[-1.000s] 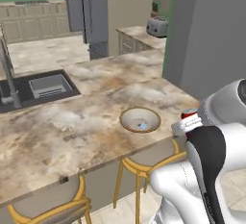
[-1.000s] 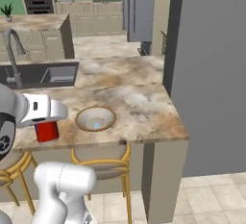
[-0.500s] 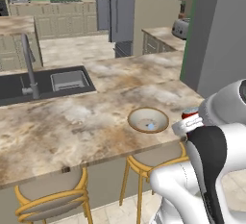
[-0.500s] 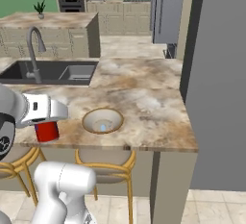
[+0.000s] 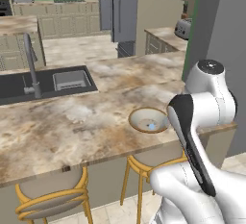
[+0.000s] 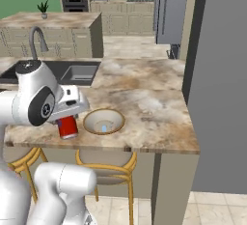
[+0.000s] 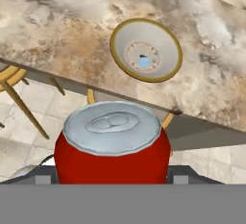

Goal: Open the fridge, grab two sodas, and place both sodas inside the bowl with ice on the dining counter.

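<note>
The red can (image 7: 112, 143) is a short smooth cylinder with a dull silver lid and an oval tab pressed flat; no lettering can be read on its side. In the hand view it sits low between the gripper's (image 6: 67, 122) fingers, which are mostly hidden behind it, so the claw appears to be pinching the can. In the right base view the can (image 6: 67, 127) hangs under the white hand, just beside the bowl (image 6: 103, 121) and over the counter's near edge. The bowl is round and shallow, tan-rimmed with a pale inside and a small bluish spot of ice at its centre. It rests on the dining counter (image 5: 72, 122), a beige-brown marbled slab, near that edge. Beyond the bowl, the grey fridge (image 5: 125, 9) is cut off by the frame's top.
</note>
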Available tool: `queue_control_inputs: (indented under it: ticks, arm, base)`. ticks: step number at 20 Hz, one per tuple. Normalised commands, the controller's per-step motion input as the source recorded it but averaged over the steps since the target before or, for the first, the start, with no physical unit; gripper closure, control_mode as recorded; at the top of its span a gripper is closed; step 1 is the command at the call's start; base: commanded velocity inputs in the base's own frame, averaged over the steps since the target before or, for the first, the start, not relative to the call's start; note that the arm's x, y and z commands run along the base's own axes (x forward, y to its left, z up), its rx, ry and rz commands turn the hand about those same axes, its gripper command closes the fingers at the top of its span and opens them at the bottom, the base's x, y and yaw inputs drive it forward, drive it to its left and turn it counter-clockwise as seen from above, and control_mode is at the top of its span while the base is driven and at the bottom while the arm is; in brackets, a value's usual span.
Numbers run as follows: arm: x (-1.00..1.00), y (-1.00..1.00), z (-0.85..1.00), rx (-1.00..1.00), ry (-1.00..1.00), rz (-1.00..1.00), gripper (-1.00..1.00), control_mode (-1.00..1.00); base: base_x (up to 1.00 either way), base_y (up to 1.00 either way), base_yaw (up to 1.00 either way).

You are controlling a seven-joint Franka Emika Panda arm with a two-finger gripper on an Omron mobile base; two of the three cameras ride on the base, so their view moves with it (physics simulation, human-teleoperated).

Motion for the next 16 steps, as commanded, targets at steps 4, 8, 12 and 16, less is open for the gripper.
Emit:
queue_control_inputs:
  ticks: [4,8,12,16]
  arm:
    - [1.00,-0.01,-0.42,-0.07,0.29,0.11,1.00,-1.00]
    - [0.86,0.00,-0.35,0.00,0.07,0.10,1.00,-1.00]
    - [0.68,0.00,-0.52,0.00,0.03,0.10,1.00,-1.00]
    - [0.60,-0.04,-0.54,-0.01,0.00,0.09,1.00,-1.00]
  base:
    - [0.00,0.00,0.00]
    - [0.00,0.00,0.00]
    - [0.00,0.00,0.00]
    - [0.00,0.00,0.00]
